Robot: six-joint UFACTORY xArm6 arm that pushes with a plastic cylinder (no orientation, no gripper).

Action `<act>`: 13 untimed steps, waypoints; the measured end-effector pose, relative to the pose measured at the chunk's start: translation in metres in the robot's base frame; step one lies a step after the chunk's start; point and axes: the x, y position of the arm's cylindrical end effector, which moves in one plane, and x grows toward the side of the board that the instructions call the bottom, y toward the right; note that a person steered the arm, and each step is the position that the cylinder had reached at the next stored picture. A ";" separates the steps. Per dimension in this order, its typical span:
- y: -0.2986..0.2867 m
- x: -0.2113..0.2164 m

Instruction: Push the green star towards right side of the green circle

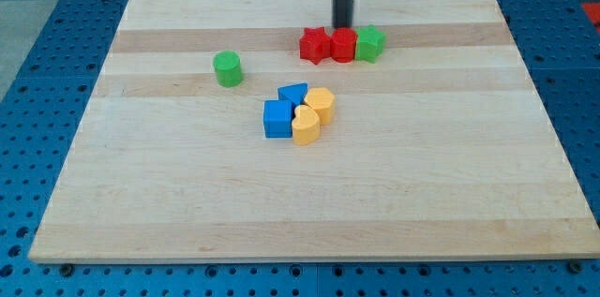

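The green star (370, 43) sits near the view's top, at the right end of a row of three touching blocks. The green circle (227, 68) stands alone well to the view's left of that row and a little lower. My tip (344, 22) is at the lower end of the dark rod, just above the red block (344, 44) in the middle of the row and slightly up-left of the green star. It seems not to touch any block.
A red star (314, 45) forms the left end of the row. Below it is a cluster: two blue blocks (278, 118) (294, 95) and two yellow blocks (321, 103) (306, 126). The wooden board (469, 194) lies on a blue perforated table.
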 end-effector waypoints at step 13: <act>-0.003 0.093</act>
